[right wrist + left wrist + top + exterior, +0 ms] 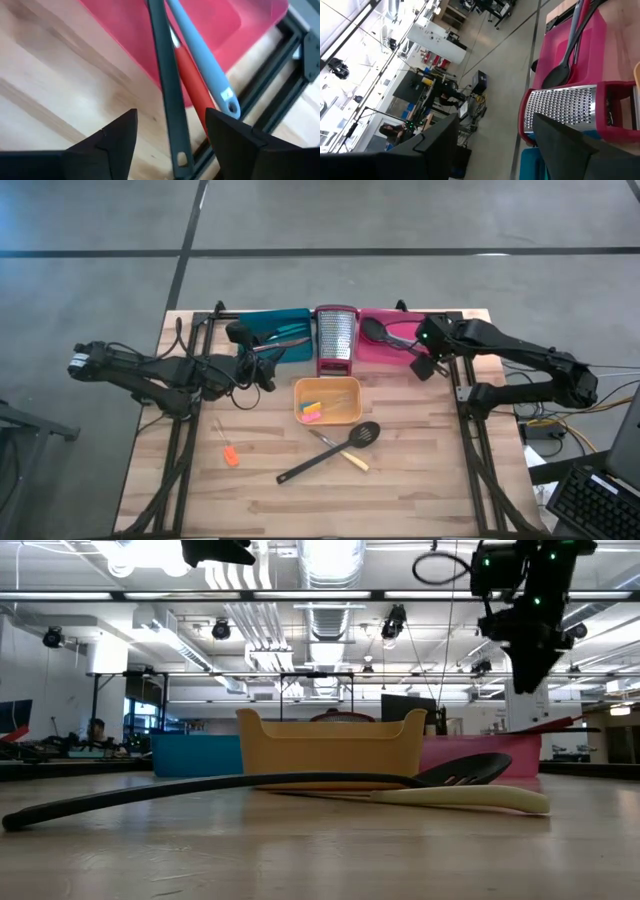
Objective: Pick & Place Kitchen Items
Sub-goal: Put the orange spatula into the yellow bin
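Left end effector [268,372] waited wide-fingered at centre-left; right end effector [424,364], fingers apart and empty, hung over handles jutting from the pink tray [398,351] upper right, seemingly just after a drop. Next likely called for the slotted spatula [330,451] on the tabletop [420,480], lower centre.

No readable text, labels, brand names, numbers or signs appear in any of the four views. The only mark close to a label is a small pale tag near the hanging hole at the end of the grey spoon handle [226,95] in the right wrist view, and nothing on it can be made out. White panels and equipment in the room behind the bench show in the left wrist view and the low view, but any lettering on them cannot be read.
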Robot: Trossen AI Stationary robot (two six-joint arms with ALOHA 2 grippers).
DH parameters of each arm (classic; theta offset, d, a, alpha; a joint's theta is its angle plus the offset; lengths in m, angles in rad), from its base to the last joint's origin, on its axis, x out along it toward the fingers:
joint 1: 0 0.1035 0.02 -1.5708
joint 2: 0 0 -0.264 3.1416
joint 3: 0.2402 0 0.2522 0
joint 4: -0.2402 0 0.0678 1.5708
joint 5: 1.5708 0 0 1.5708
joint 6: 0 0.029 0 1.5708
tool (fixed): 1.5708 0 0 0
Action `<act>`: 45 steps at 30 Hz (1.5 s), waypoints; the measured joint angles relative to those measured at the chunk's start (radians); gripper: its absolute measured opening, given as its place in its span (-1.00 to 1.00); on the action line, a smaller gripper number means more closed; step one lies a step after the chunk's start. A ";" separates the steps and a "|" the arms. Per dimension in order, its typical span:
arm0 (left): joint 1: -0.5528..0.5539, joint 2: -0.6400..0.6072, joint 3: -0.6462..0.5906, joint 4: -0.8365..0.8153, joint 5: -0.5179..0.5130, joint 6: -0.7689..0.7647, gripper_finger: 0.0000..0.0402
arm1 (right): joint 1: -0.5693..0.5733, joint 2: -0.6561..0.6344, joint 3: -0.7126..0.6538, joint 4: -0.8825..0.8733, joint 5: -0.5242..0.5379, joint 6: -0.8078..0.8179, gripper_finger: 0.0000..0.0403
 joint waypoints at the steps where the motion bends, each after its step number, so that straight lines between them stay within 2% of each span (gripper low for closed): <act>1: 0.000 0.000 0.000 0.000 0.000 0.000 0.28 | 0.012 0.000 0.017 0.001 0.000 0.005 0.07; 14: -0.002 0.000 -0.031 -0.014 -0.003 -0.006 0.28 | 0.281 0.000 0.306 0.023 0.001 0.085 -0.29; 18: -0.004 0.000 -0.032 -0.088 -0.009 -0.064 0.28 | 0.386 0.000 0.372 0.046 0.016 0.106 -0.41; 24: -0.007 0.000 -0.032 -0.296 -0.010 -0.189 0.28 | 0.555 0.001 0.401 0.113 0.100 0.106 -0.63; 29: -0.020 0.000 -0.032 -0.596 0.034 -0.432 0.28 | 0.647 0.012 0.400 0.131 0.161 0.106 -0.81; 33: -0.041 0.000 -0.032 -0.811 0.192 -0.682 0.28 | 0.664 0.027 0.400 0.139 0.161 0.120 -0.93; 37: -0.093 0.013 -0.032 -0.927 0.357 -0.867 0.25 | 0.663 0.039 0.400 0.148 0.161 0.125 -0.95; 45: -0.345 0.163 -0.039 -1.090 0.379 -1.212 0.13 | 0.663 0.048 0.401 0.147 0.160 0.126 -0.95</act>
